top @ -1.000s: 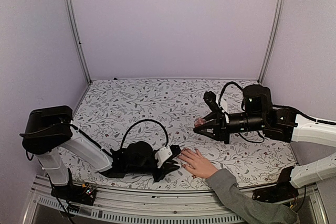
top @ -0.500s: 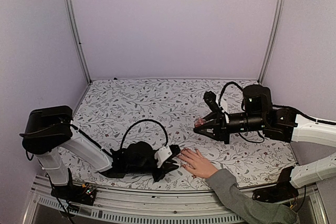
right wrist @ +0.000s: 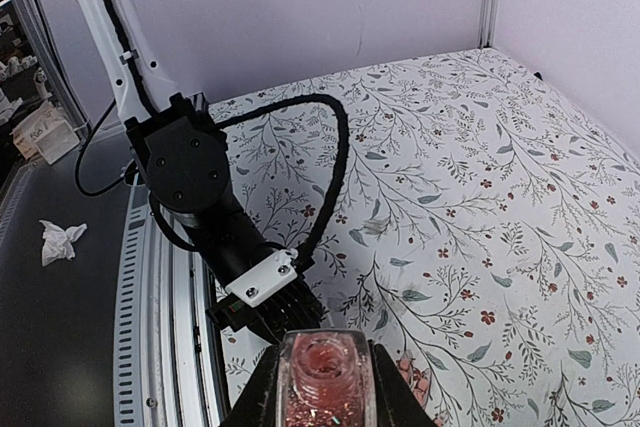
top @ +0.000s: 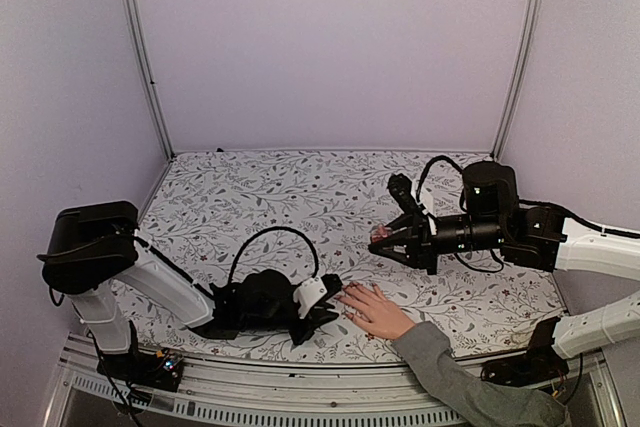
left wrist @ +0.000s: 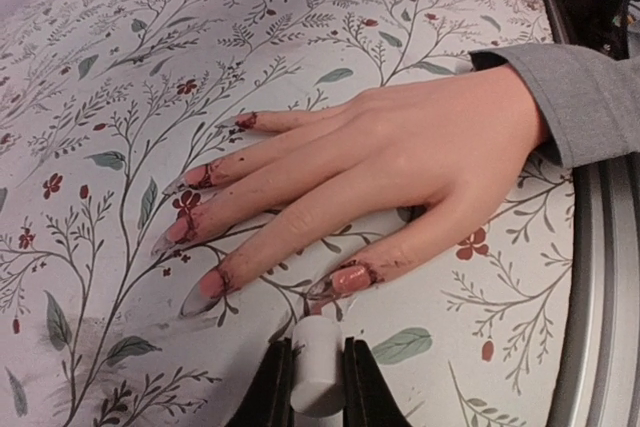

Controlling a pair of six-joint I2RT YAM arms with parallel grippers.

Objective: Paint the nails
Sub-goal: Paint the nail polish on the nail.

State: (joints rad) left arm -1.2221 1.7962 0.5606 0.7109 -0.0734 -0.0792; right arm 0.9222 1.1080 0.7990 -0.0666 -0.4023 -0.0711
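Nails [left wrist: 346, 278] of the human hand [left wrist: 420, 147] are lying flat just ahead of the left gripper [left wrist: 318, 392], which is clamping a white brush cap [left wrist: 318, 367], probably aiming for the thumb. Right gripper [right wrist: 325, 397] is gripping the open polish bottle [right wrist: 325, 367] upright, likely for dipping. Floral tablecloth [left wrist: 120, 67] is covering the table, and lilac walls [top: 330, 47] are enclosing it.

Shows 2 arms reaching inward from opposite sides. Has the left arm [top: 160, 287] folded low, forearm lying nearly flat and pointing right, with the left gripper [top: 333, 309] pinched tight on a small white cylinder [left wrist: 317, 372]. Has the right arm [top: 590, 247] raised higher, forearm level and pointing left, with the right gripper [top: 385, 239] clamped around an upright pink bottle [right wrist: 325, 377]. Leaves the 2 grippers apart.
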